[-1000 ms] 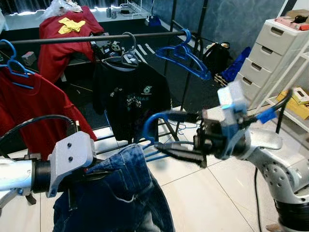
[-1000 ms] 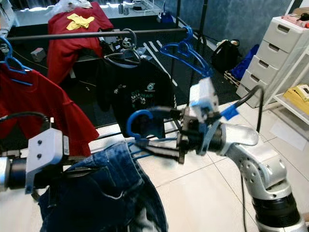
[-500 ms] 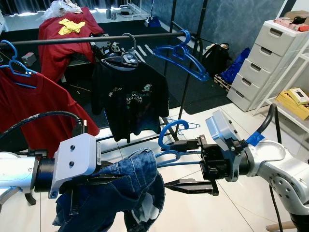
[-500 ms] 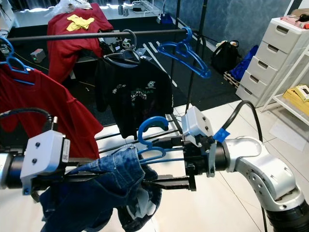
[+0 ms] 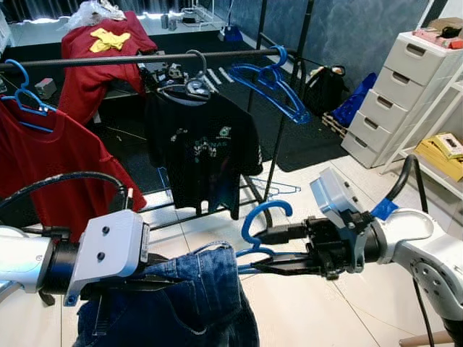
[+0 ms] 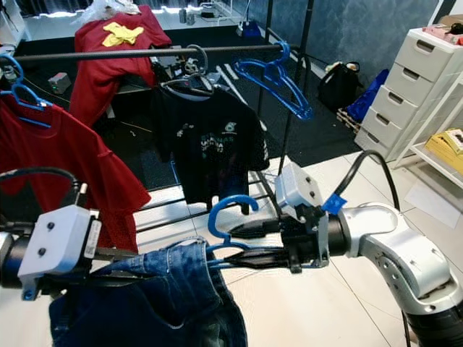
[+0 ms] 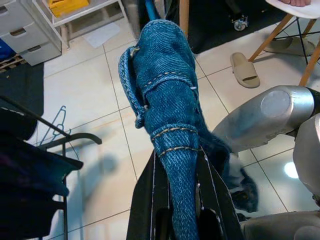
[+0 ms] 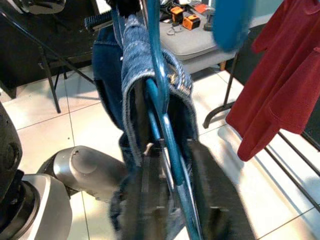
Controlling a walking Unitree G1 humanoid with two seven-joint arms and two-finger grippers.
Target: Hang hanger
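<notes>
A blue plastic hanger (image 5: 264,217) with blue denim jeans (image 5: 195,296) draped over it hangs low in front of me, below the black rack rail (image 5: 145,58). My right gripper (image 5: 258,250) reaches in from the right and is still partly open around the hanger just under its hook. In the right wrist view the hanger's blue bar (image 8: 162,120) runs between that gripper's fingers (image 8: 150,185). From the left, my left gripper (image 7: 182,195) is shut on a fold of the jeans (image 7: 165,85). Its near fingertip shows in front of the denim in the head views.
On the rail hang a red shirt (image 5: 51,166) on a blue hanger, a black T-shirt (image 5: 202,152), and empty blue hangers (image 5: 271,87) at its right end. A white drawer unit (image 5: 398,94) and a shelf stand at the right. The floor is tiled.
My right gripper's fingers, wide apart half a second ago, have come closer but are still apart around the hanger. The jeans still hang from the left gripper.
</notes>
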